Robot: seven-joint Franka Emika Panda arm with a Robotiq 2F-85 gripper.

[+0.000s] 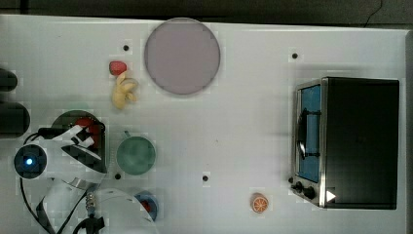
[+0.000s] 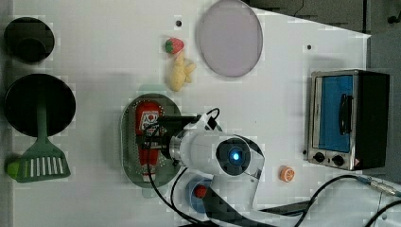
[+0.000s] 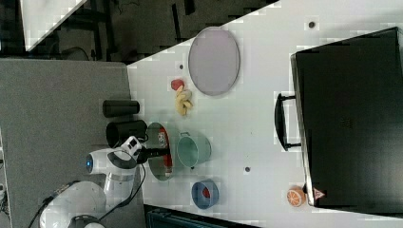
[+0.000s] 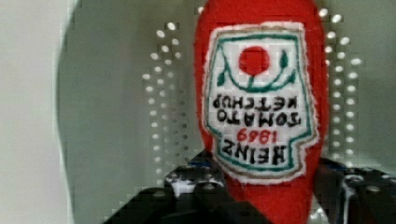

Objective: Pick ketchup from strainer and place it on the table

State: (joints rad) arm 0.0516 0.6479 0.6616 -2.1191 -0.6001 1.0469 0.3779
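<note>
The ketchup lies lengthwise in the strainer, a pale green oval basket on the white table, with its labelled body toward the left view's top and its lower part under the arm. The gripper is down inside the strainer, directly over the bottle's middle. In the wrist view the ketchup stands between the two dark fingers, one on each side of its red body just below the white label; the jaws are partly drawn in and sit close against the bottle's sides, but whether they press it firmly enough to grip cannot be told. The bottle rests on the strainer's perforated floor. In the right view the ketchup lies along the strainer, with the gripper reaching in from the right view's left, and the round green cup stands just beside the strainer on the right view's right.
</note>
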